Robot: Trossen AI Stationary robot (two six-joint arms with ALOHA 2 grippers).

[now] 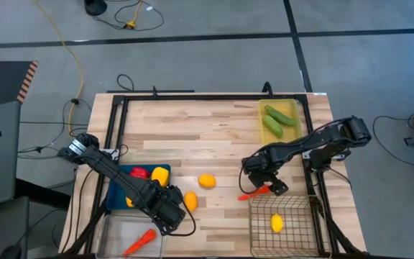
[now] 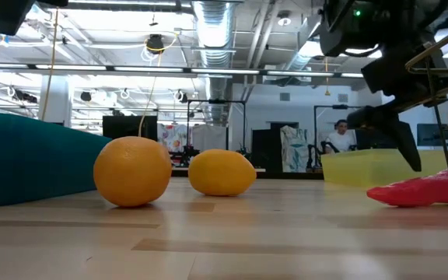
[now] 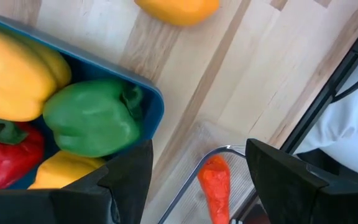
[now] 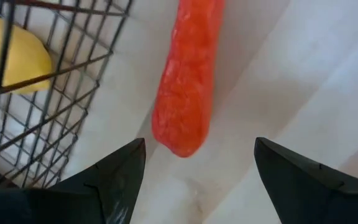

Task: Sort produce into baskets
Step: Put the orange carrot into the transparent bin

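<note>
We are hovering the right gripper (image 4: 194,171), fingers spread and empty, over the loose carrot (image 4: 188,74) lying on the table against the wire mesh basket (image 1: 282,223); its long axis is running straight ahead between our fingers. Our left gripper (image 1: 171,216), also spread, is sitting farther off.

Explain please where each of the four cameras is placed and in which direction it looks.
High view: above the table, looking straight down; both arms show, left gripper near the blue tray, right gripper open over a carrot.
Low view: at table-top height, looking level across; the right arm shows, upper right.
Left wrist view: on the left arm, facing the blue tray's peppers; its own open fingers show.
Right wrist view: on the right arm, facing down; its own fingers show.
Shared: the right wrist, high and low views all show that carrot beside the wire basket.
</note>
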